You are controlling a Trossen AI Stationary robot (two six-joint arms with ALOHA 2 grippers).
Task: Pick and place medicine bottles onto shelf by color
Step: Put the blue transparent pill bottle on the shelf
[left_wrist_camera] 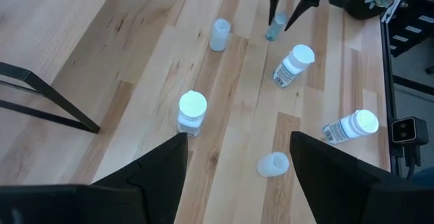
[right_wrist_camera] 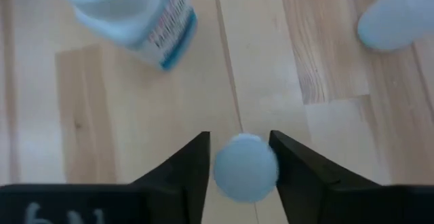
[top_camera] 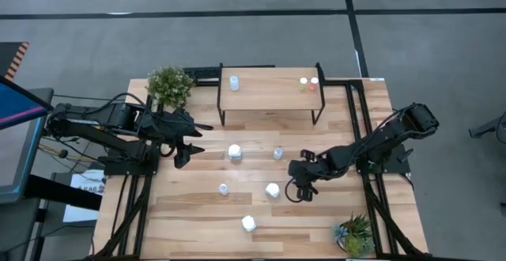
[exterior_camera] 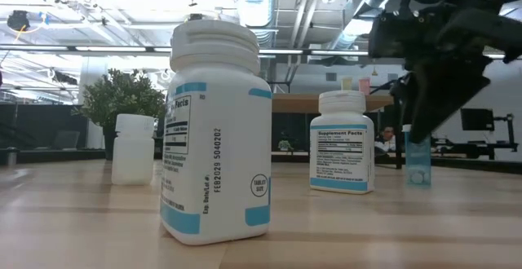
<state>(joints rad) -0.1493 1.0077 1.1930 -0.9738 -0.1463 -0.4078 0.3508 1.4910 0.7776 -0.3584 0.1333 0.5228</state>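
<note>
The shelf point(top_camera: 269, 96) stands at the table's far middle and carries a white bottle point(top_camera: 234, 82), a yellowish one point(top_camera: 303, 82) and a reddish one point(top_camera: 314, 83). Several more medicine bottles stand on the table. They include white ones point(top_camera: 235, 152) point(top_camera: 273, 190) point(top_camera: 248, 223) and small pale-blue ones point(top_camera: 277, 153) point(top_camera: 224, 188). My right gripper point(top_camera: 299, 191) is down at the table's right middle, shut on a small pale-blue bottle point(right_wrist_camera: 245, 168). My left gripper point(top_camera: 186, 146) hangs open above the table, left of the shelf. My right gripper pinches the small pale-blue bottle between its two fingers, one on each side of the round body point(right_wrist_camera: 218, 173) just under the cap. The fingers slant down from above on the table's right side. The bottle stands upright with its base on the table point(exterior_camera: 418, 179).
One potted plant point(top_camera: 169, 85) sits at the far left corner and another point(top_camera: 353, 233) at the near right corner. A white bottle point(right_wrist_camera: 132, 13) stands close to the left of the right gripper. The shelf's black legs point(top_camera: 222, 111) reach down to the table.
</note>
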